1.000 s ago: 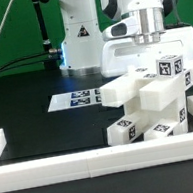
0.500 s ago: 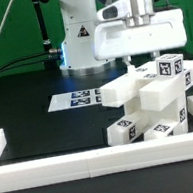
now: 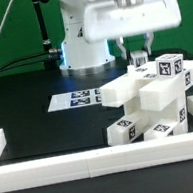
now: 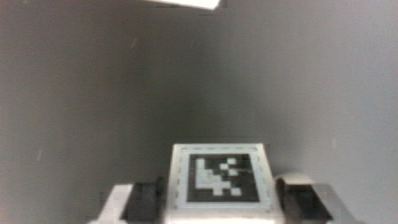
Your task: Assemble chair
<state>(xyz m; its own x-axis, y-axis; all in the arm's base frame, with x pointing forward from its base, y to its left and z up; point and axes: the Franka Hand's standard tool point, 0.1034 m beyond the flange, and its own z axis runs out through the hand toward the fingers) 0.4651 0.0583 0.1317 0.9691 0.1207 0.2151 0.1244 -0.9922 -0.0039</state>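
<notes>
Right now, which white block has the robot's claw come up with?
Find the pile of chair parts inside the white border wall. Above its back is a block held in the claw.

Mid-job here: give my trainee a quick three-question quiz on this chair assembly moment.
1. True or false: the gripper is above the stacked chair parts.
2. On which side of the chair parts, in the exterior view, does the marker board lie? A) left B) right
3. Fill in: in the wrist view, a tagged white block sits between the two ____.

Key: 1 true; 2 A; 3 fingers.
</notes>
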